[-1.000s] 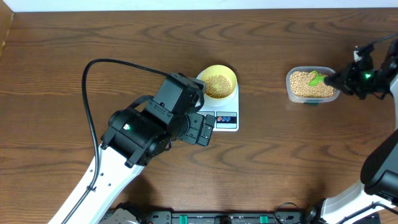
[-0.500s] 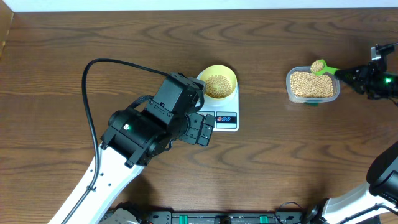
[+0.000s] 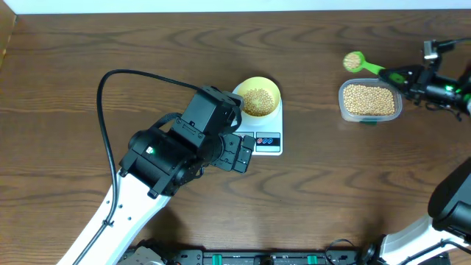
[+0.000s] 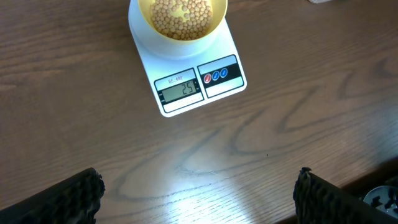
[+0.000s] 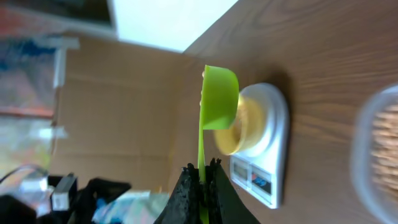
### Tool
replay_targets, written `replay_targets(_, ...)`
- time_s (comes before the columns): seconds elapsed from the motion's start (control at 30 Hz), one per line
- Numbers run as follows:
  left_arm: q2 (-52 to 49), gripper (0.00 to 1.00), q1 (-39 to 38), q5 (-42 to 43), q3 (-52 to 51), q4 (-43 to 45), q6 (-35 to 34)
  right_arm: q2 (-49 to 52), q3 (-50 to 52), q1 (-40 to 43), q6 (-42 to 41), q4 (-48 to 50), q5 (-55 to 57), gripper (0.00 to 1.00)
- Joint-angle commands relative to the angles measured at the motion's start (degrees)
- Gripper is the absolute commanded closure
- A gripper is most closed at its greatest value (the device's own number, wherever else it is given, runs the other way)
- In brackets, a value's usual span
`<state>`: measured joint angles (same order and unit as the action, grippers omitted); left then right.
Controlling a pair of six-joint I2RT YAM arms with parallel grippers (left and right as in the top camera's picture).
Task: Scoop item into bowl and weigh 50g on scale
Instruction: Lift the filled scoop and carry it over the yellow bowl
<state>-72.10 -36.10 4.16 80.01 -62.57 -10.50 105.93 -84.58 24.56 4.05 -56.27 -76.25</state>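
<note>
The pale yellow bowl [image 3: 259,97] stands on the white scale [image 3: 268,142] and holds tan beans [image 4: 181,14]. The scale's display [image 4: 180,91] reads 25. My left gripper [image 3: 239,152] hovers open just in front of the scale, its fingers [image 4: 68,200] wide apart over bare wood. My right gripper [image 3: 403,76] is shut on the handle of a green scoop [image 3: 355,60]. The scoop carries beans and hangs just beyond the far left corner of the clear tub [image 3: 369,101]. In the right wrist view the scoop [image 5: 219,99] points toward the bowl [image 5: 239,127].
The clear plastic tub of beans sits on the right of the wooden table [image 3: 331,199]. The left arm [image 3: 158,158] and its black cable [image 3: 103,125] take up the table's left front. The table's far edge runs along the top of the overhead view.
My right gripper has lifted the scoop out of the tub with beans in it and carried it left and toward the far edge. The left arm has not moved.
</note>
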Motion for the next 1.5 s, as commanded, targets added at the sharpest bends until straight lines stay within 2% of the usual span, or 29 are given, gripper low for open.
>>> replay_targets(0.0,0.72,0.00,0.13,-0.17,0.90,0.02,0.31,0.15,0.44,-5.81,1.16,-0.04,-5.20,0.99)
replay_targets(0.2,0.72,0.00,0.13,-0.17,0.90,0.02,0.31,0.15,0.44,-16.11,-0.39,4.46,-4.76,0.99)
replay_targets(0.37,0.72,0.00,0.13,-0.17,0.90,0.02,0.31,0.15,0.44,-25.55,-11.37,14.78,4.87,0.99)
replay_targets(0.5,0.72,0.00,0.13,-0.17,0.90,0.02,0.31,0.15,0.44,-29.86,-14.67,18.51,11.39,0.99)
replay_targets(0.73,0.72,0.00,0.13,-0.17,0.90,0.02,0.31,0.15,0.44,-33.73,-14.75,18.71,18.75,0.99)
replay_targets(1.47,0.72,0.00,0.13,-0.17,0.90,0.02,0.31,0.15,0.35,-37.29,-12.55,16.20,33.79,0.98)
